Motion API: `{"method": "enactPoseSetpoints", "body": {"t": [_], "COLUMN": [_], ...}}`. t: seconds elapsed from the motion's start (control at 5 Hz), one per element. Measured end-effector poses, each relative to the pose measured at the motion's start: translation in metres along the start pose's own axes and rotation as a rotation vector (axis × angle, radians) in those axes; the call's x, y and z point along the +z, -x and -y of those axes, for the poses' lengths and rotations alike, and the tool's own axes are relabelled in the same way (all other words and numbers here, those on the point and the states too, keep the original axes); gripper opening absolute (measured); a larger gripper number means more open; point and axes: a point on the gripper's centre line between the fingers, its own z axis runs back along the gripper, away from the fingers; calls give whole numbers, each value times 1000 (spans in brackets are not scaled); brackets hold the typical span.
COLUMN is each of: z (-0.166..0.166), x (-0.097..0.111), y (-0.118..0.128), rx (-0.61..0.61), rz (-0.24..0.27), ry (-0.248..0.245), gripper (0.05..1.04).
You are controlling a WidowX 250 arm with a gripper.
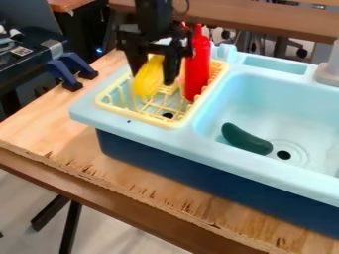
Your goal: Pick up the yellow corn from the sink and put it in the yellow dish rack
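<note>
Camera view has the gripper (154, 79) at the yellow object (147, 83), whether gripping I cannot tell, while the rack's (153, 120) sides probably help prop the red bottle (197, 69) upright.

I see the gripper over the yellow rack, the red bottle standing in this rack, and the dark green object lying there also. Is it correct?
The dark green object lies in the sink basin, as the camera view shows, not in the yellow rack. The gripper and red bottle are as you say.
</note>
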Motion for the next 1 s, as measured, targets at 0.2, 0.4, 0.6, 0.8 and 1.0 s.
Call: {"method": "enactPoseSetpoints", "body": {"t": [0.2, 0.4, 0.6, 0.8, 1.0], "z": [-6, -7, -11, -15, -24], "x": [-7, -9, -10, -25, -38], "y": [-4, -12, -18, -21, -22], "rx": [11, 42, 71, 89, 118], "rz": [-12, 31, 62, 39, 4], "ry": [-3, -7, -4, -17, -33], "gripper": [682, 682, 682, 682, 682]}}
